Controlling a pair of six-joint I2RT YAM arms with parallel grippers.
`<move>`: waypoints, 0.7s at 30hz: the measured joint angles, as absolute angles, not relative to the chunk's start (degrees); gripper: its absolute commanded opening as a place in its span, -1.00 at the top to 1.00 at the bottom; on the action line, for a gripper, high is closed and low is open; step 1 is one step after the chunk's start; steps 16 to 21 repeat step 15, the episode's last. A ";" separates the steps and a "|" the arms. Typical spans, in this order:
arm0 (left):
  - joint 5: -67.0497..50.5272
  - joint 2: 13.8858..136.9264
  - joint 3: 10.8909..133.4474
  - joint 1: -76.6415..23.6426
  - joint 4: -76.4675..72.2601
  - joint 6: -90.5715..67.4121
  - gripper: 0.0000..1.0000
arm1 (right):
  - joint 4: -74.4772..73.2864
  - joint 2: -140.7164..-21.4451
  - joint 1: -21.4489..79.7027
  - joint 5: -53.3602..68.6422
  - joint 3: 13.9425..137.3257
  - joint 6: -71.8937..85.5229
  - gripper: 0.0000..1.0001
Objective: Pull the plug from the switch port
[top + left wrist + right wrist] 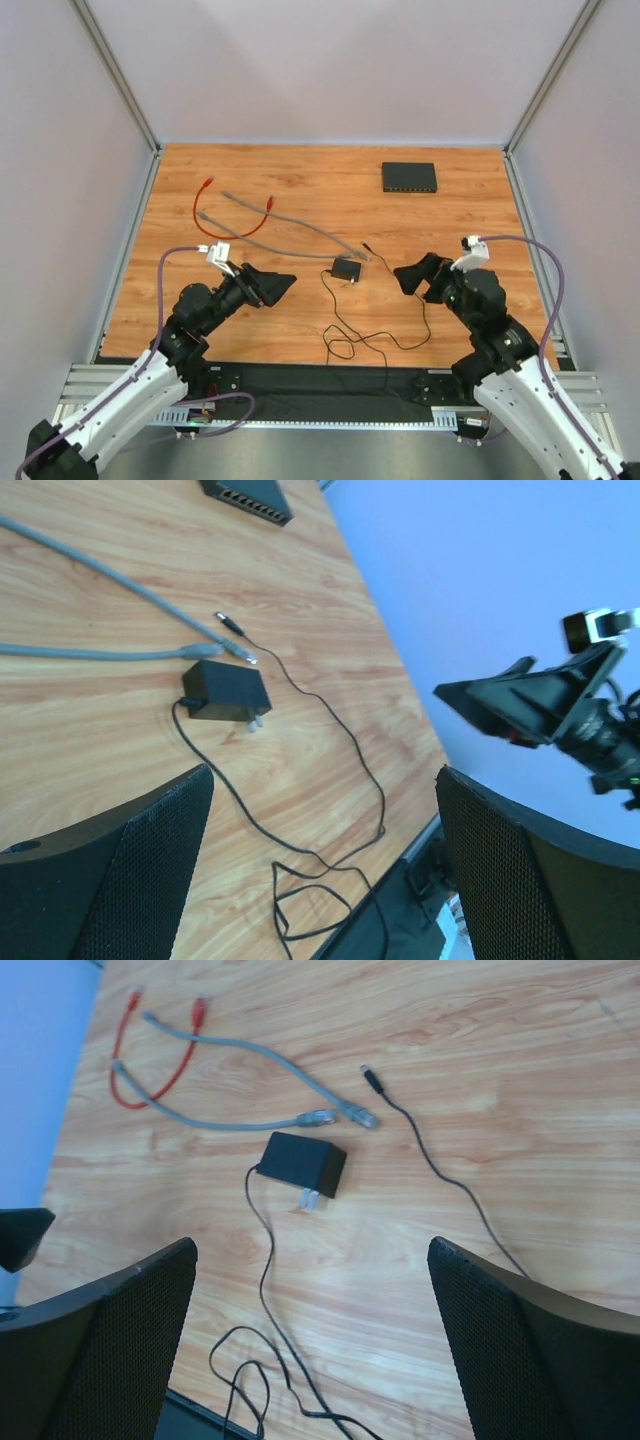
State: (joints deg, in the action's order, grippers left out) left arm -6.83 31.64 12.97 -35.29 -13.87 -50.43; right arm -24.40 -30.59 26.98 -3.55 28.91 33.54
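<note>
The network switch [409, 177] lies flat in the upper right of the top view, near the far edge of the wooden surface [300, 170] and well apart from both arms. Its row of sockets [250, 500] shows at the top edge of the left wrist view, and no cable is seen touching the box in any view. Two grey network cables [285, 225] run diagonally across the centre-left of the top view. Their clear plug ends [340, 1117] lie free on the surface, just above the black power adapter [302, 1163], whose metal prongs point toward the lower edge of the right wrist view. The adapter's thin black cord [350, 335] loops in the lower centre of the top view and ends in a barrel connector [372, 1078] lying loose to the upper right of the adapter. A red network cable [196, 208] curves in the upper left, crossing the grey cables. The left gripper [283, 287] sits lower left of centre, pointing toward the adapter. Its fingers [130, 870] are spread wide apart with nothing between them. The right gripper [405, 280] sits lower right of centre, facing the left one across the adapter. Its fingers [100, 1340] are likewise spread wide and hold nothing. Both grippers are off the surface, and neither touches any cable.
</note>
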 measured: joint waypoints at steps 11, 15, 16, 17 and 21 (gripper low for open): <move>-12.29 1.26 2.09 -35.40 -7.22 -56.25 -0.99 | -28.05 -0.91 26.98 2.46 7.33 48.97 -1.00; -12.91 0.27 2.11 -35.53 -4.80 -57.56 -0.99 | -27.42 -0.71 26.98 1.89 7.16 53.21 -1.00; -12.91 0.27 2.11 -35.53 -4.80 -57.56 -0.99 | -27.42 -0.71 26.98 1.89 7.16 53.21 -1.00; -12.91 0.27 2.11 -35.53 -4.80 -57.56 -0.99 | -27.42 -0.71 26.98 1.89 7.16 53.21 -1.00; -12.91 0.27 2.11 -35.53 -4.80 -57.56 -0.99 | -27.42 -0.71 26.98 1.89 7.16 53.21 -1.00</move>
